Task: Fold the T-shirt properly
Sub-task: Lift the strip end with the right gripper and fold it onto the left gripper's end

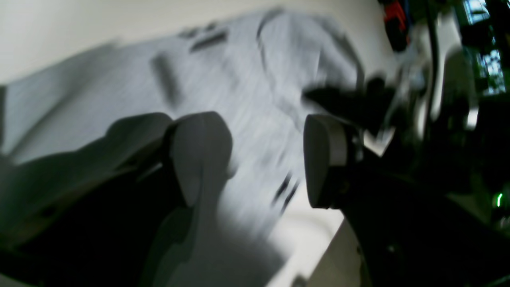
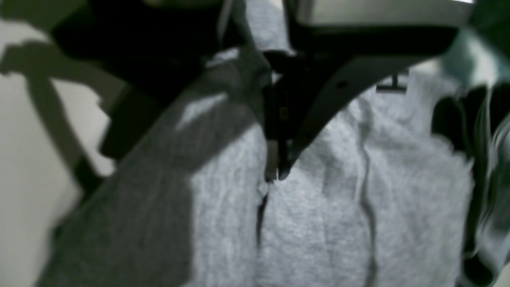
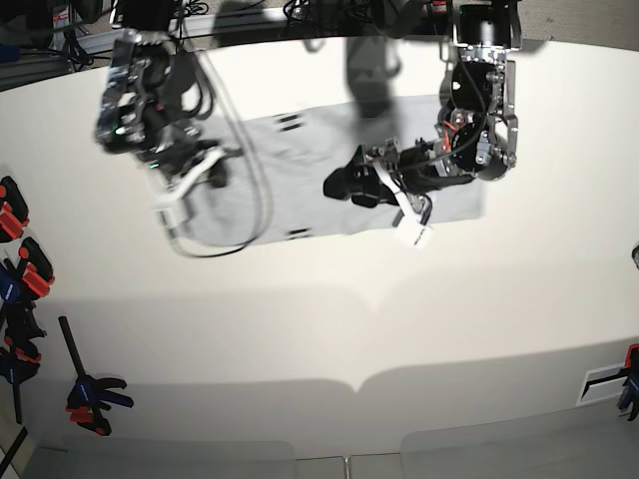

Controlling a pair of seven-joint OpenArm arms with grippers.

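Observation:
The light grey T-shirt (image 3: 300,165) lies spread out on the white table (image 3: 329,319), at the far middle. My right gripper (image 2: 275,175) is over the shirt's left edge in the base view (image 3: 195,180). In the right wrist view its jaws stand together, pinching a raised fold of the T-shirt (image 2: 318,223). My left gripper (image 1: 259,159) hangs open above the T-shirt (image 1: 247,99), with only blurred cloth showing between its pads. In the base view the left gripper (image 3: 384,205) is over the shirt's right half. Small black marks show on the cloth.
Red and black clamps (image 3: 12,222) line the table's left edge, with another clamp (image 3: 92,394) nearer the front. One more clamp (image 3: 629,384) sits at the right edge. A black cable (image 3: 225,244) loops down from the right arm over the shirt's front hem.

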